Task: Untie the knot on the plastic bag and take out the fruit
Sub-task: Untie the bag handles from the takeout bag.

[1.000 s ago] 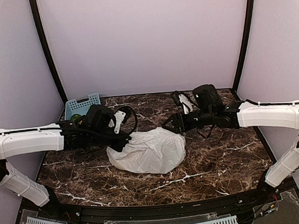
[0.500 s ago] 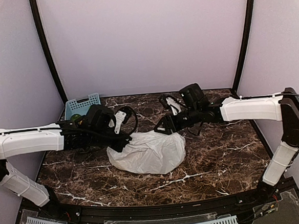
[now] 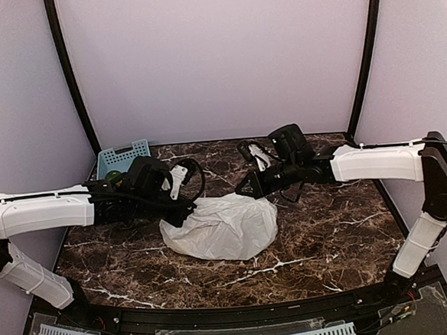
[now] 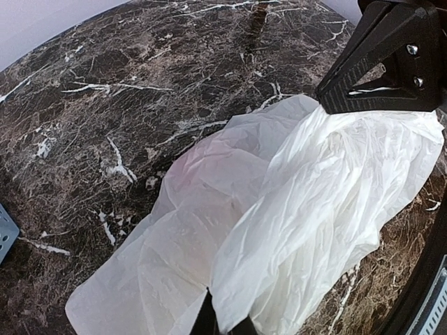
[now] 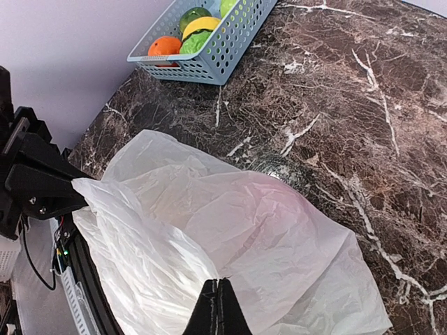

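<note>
The white plastic bag (image 3: 224, 227) lies crumpled in the middle of the marble table (image 3: 327, 229). My left gripper (image 3: 182, 212) is at its left end, shut on a fold of the plastic bag (image 4: 279, 209). My right gripper (image 3: 248, 190) is at the bag's far right edge, with its jaws shut together on the thin plastic bag (image 5: 209, 230). A faint pink tint (image 5: 307, 209) shows through the plastic, so a fruit seems to be inside. The knot is hidden in the folds.
A blue lattice basket (image 3: 123, 155) stands at the back left corner. In the right wrist view it holds an orange fruit (image 5: 165, 46), a yellow fruit (image 5: 201, 25) and green fruits (image 5: 192, 14). Black frame posts rise along the back sides.
My right arm has swung left to the bag's far edge, and its jaws have gone from open to shut. The left arm and the bag have hardly moved.
</note>
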Tool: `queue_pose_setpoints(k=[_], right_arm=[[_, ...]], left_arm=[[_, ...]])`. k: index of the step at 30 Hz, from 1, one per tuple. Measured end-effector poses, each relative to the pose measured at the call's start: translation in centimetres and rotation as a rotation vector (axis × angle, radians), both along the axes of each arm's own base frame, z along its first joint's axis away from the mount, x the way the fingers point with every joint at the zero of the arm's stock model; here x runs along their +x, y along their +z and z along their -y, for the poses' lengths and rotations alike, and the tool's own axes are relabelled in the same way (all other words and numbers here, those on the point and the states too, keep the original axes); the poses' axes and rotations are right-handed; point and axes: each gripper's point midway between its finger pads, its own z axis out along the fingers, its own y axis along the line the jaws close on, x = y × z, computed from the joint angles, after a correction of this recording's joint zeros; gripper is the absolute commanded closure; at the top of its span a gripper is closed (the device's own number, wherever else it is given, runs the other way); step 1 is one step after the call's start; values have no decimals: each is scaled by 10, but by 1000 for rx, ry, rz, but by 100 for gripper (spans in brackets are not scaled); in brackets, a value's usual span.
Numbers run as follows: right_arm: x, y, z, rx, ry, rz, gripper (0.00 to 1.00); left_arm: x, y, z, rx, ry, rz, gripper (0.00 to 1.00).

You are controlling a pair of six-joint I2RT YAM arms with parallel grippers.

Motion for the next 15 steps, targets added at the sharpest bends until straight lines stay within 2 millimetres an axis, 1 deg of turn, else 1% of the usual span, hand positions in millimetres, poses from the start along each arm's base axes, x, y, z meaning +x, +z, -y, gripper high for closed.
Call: queue_pose_setpoints(k=[9, 12, 15], right_arm=[[-7, 42, 22, 70, -65, 104, 100], [-9, 47, 32, 79, -105, 125, 100], [-11, 42, 43, 68, -146, 126, 100]], left_arm=[[-3, 17, -6, -50, 22, 25, 99], [-4, 18, -7, -64, 29, 25, 99], [-5, 12, -8, -65, 36, 15, 99]])
